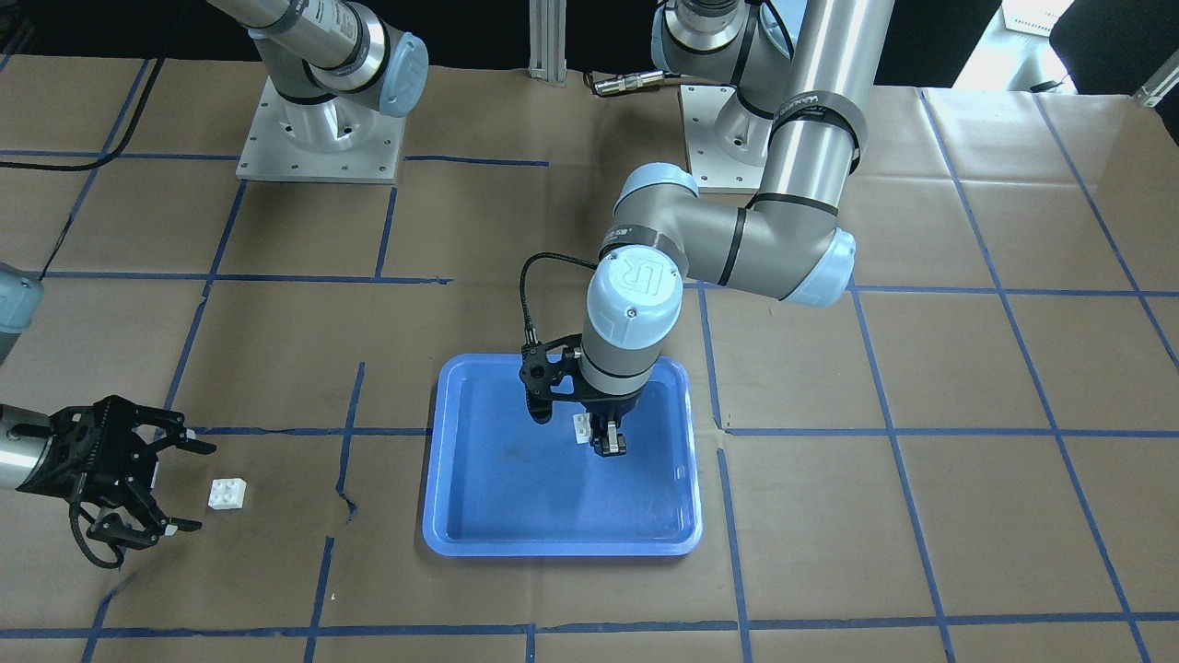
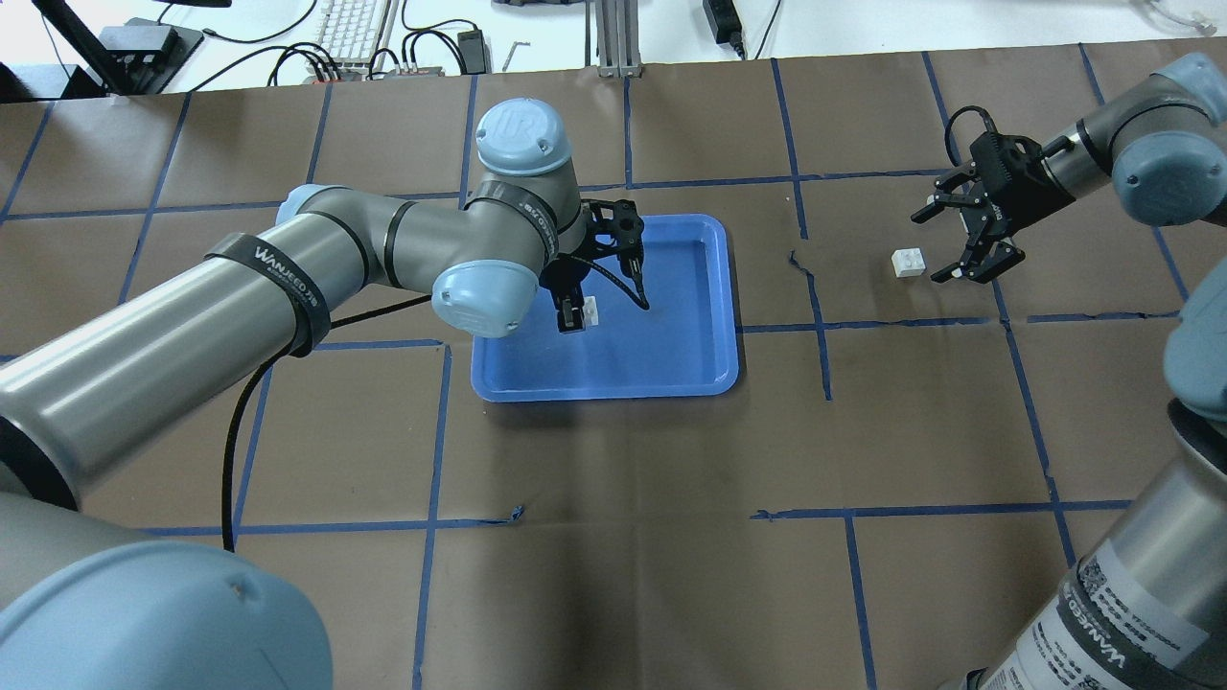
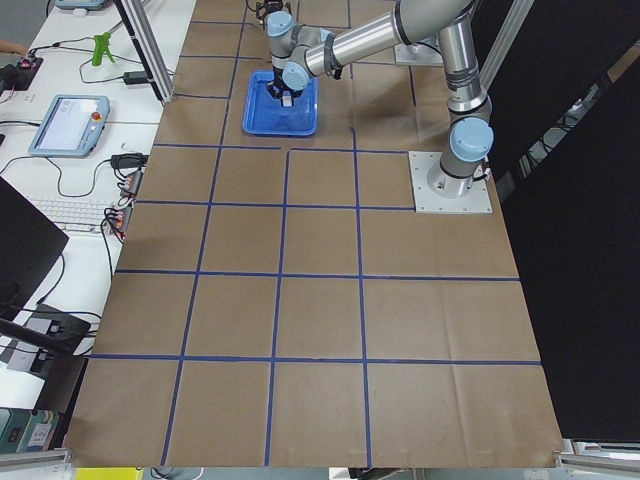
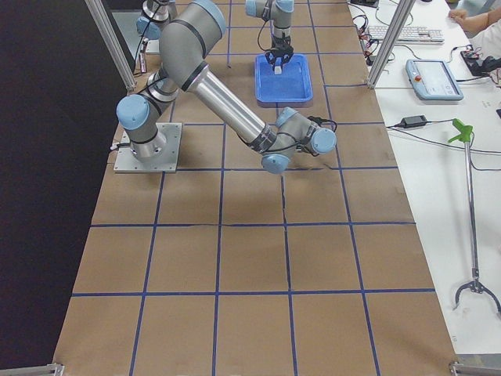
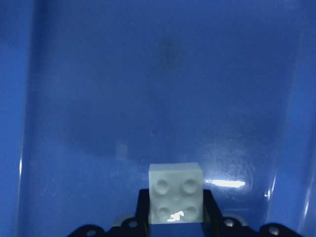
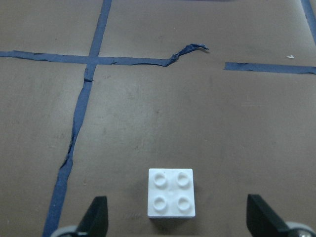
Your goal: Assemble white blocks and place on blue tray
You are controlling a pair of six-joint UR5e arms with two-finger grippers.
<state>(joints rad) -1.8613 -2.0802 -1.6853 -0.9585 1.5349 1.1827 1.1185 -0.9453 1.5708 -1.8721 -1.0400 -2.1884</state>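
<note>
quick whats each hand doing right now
left hand: closed on a white block, over the blue tray
right hand: open, empty; the other white block lies just in front of it

Counter: covered in brown paper (image 3: 320, 330), flat.
Grid: blue tape (image 3: 283, 275) laid in squares; one torn strip (image 6: 185, 52) curls up.
Side desk: white desk (image 4: 423, 180) along one edge, with keyboard (image 2: 350, 24), cables and handheld screen (image 4: 434, 78).
Opposite side: black curtain (image 4: 39, 157).
Frame: aluminium post (image 2: 611, 34) at the counter's edge.

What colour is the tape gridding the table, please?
Blue; the tape shows best in the overhead exterior view.
</note>
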